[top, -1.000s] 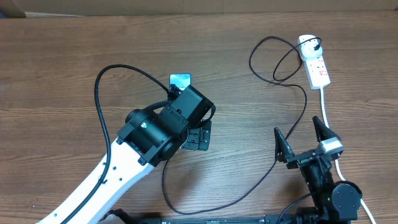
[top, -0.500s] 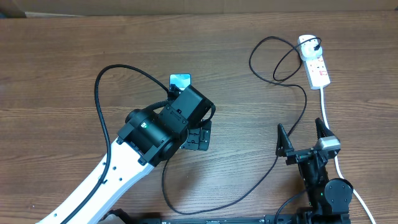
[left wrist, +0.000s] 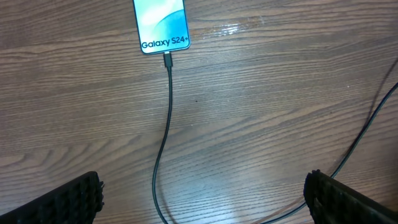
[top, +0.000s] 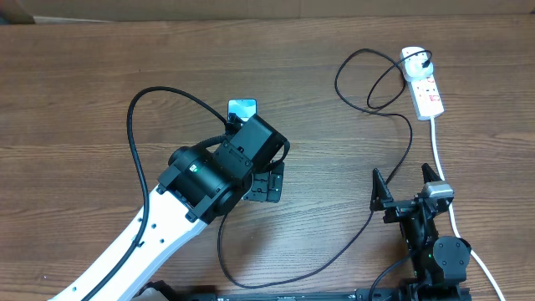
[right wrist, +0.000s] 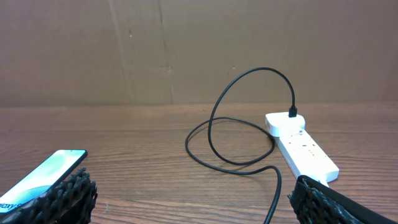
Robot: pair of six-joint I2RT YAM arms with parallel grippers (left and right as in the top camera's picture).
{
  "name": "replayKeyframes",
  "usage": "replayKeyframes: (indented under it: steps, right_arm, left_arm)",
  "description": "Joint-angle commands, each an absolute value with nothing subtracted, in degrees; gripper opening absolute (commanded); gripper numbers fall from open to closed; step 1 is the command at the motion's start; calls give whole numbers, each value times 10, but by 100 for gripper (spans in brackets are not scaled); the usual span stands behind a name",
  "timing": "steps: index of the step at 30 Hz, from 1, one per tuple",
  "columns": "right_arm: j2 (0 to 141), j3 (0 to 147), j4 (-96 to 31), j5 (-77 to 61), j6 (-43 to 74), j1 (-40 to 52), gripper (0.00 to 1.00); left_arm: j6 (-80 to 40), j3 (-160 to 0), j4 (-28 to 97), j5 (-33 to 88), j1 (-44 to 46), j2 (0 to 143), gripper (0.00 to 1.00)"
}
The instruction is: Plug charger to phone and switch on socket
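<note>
fingers (right wrist: 69,198) spread over woodgrain table (right wrist: 137,177), cardboard wall (right wrist: 74,50) behind.

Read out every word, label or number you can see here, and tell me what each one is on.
"Galaxy S24+": dark letters on the phone screen, clear in the left wrist view.
Red markings on the power strip: too small to read.
No other text is readable.
</note>
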State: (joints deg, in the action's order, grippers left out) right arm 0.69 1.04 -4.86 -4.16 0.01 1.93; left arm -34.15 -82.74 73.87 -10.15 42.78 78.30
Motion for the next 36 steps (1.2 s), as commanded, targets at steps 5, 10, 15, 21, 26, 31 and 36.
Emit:
replayKeyframes:
  steps: [5, 10, 15, 21, 26, 31, 36]
  right_arm:
    - [2, 4, -48, -35, -31, 22, 100]
    - [2, 4, -48, -31, -34, 22, 100]
    - [2, 4, -47, -30, -31, 22, 100]
    - [2, 4, -47, -30, -31, 22, 100]
    - [2, 4, -47, -30, -31, 22, 100]
    - [2, 4, -46, -30, -31, 22, 100]
    - [2, 4, -46, -30, -31, 22, 100]
  left_arm:
    - [-334, -825, 738, -109, 431, 786, 100]
    - [-334, -825, 738, -109, 431, 786, 100]
    - [-334, -825, 738, -109, 431, 787, 100]
    - [-334, -825, 738, -109, 431, 787, 99]
    - [-334, -825, 738, -109, 431, 787, 100]
    - [-334, -825, 738, -109, 431, 787, 100]
    - [-331, -825, 741, -112, 431, 787, 100]
